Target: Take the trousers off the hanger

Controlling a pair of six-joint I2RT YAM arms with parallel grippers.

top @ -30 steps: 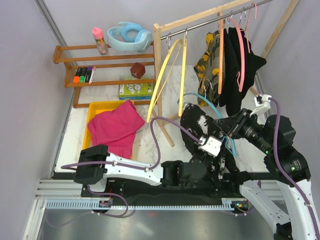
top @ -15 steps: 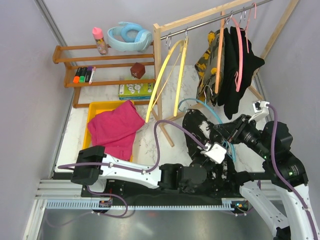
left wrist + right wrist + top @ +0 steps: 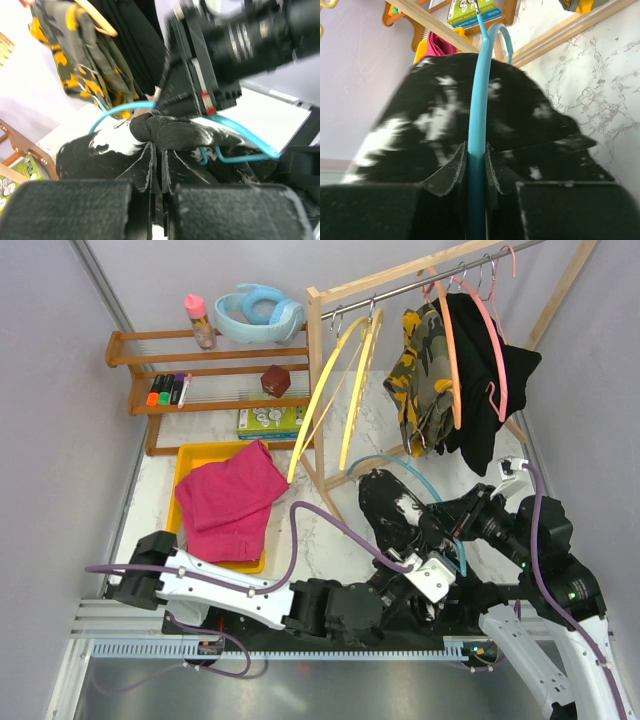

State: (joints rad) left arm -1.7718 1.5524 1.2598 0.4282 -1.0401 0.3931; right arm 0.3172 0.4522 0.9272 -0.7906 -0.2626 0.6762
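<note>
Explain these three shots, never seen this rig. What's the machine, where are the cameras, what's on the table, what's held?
These are two robot arms bolted at the table's near edge, each ending in a two-finger gripper. The wide picture comes from a fixed camera above and behind them. The close-ups come from cameras on the wrists. On the marble table stand a yellow tray holding magenta trousers, and a clothes rail with camouflage trousers and a black garment on hangers. The right gripper is shut on a blue hanger carrying black speckled trousers. The left gripper pinches a fold of those trousers, apparently to pull them off.
</note>
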